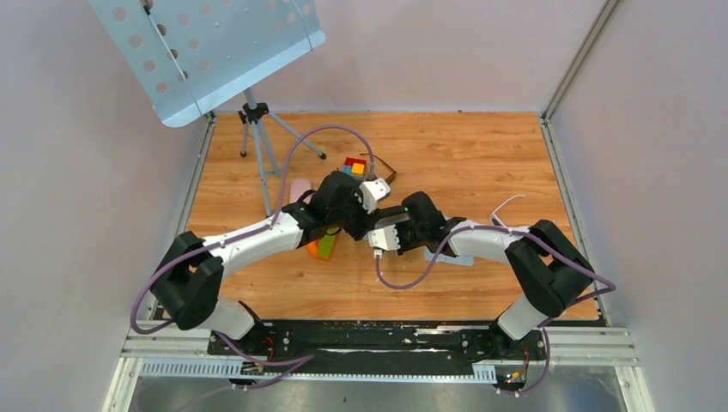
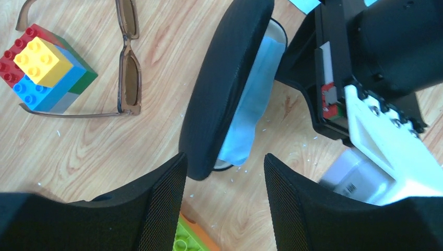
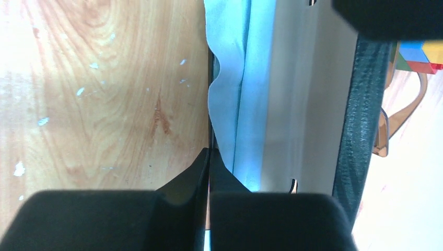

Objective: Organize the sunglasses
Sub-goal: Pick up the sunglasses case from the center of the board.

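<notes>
The sunglasses (image 2: 128, 78) have a thin brown frame and lie unfolded on the wood next to a stack of coloured bricks (image 2: 39, 70). They also show in the top view (image 1: 384, 168) and at the right edge of the right wrist view (image 3: 399, 121). The black glasses case (image 2: 224, 89) stands open with a blue cloth (image 2: 256, 89) inside. My right gripper (image 3: 209, 157) is shut on the case's near rim beside the cloth (image 3: 232, 78). My left gripper (image 2: 224, 175) is open and empty, just short of the case's end and in front of the sunglasses.
A pink case (image 1: 299, 189) lies left of my left wrist. A green and orange brick (image 1: 324, 247) lies under the left arm. A pale box (image 2: 350, 178) sits under the right arm. A tripod with a perforated panel (image 1: 257, 146) stands at the back left.
</notes>
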Robot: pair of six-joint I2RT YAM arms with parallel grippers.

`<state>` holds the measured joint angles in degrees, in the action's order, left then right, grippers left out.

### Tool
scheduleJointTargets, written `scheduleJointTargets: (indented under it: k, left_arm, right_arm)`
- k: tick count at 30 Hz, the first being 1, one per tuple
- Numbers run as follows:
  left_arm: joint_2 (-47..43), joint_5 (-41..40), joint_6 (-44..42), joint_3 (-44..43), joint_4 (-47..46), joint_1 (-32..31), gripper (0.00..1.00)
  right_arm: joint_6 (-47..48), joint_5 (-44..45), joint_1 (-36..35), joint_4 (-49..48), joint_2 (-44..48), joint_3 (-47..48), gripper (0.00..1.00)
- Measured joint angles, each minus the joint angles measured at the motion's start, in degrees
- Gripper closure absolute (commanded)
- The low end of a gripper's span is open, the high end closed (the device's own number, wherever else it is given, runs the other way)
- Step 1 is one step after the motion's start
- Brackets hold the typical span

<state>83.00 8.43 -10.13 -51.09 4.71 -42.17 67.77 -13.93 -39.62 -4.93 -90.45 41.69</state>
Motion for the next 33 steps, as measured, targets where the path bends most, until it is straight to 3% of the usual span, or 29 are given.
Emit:
scheduleJointTargets:
  k: [6,12,22,33]
  left_arm:
    - [6.8,-0.6,-2.6,-5.4,2.1,0.0,0.46]
    - [12.9,0.0,-4.1,-8.7,3.0,0.1,0.67]
    - [12.0,0.8,-5.2,-7.6,2.8,0.8,0.96]
    - [2.6,-1.3,-3.4,-0.2,-2.0,0.9,1.0]
  right_arm:
    - [0.0,-2.4,0.1,5.4,0.7,1.3,1.0]
    - [-0.1,-4.1,0.1,8.3,1.5,2.0,1.0]
    - [-1.0,-4.0,0.1,10.2,3.7,2.0,0.92]
    - [-7.0,-4.7,-0.1,10.0,6.4,3.2,0.76]
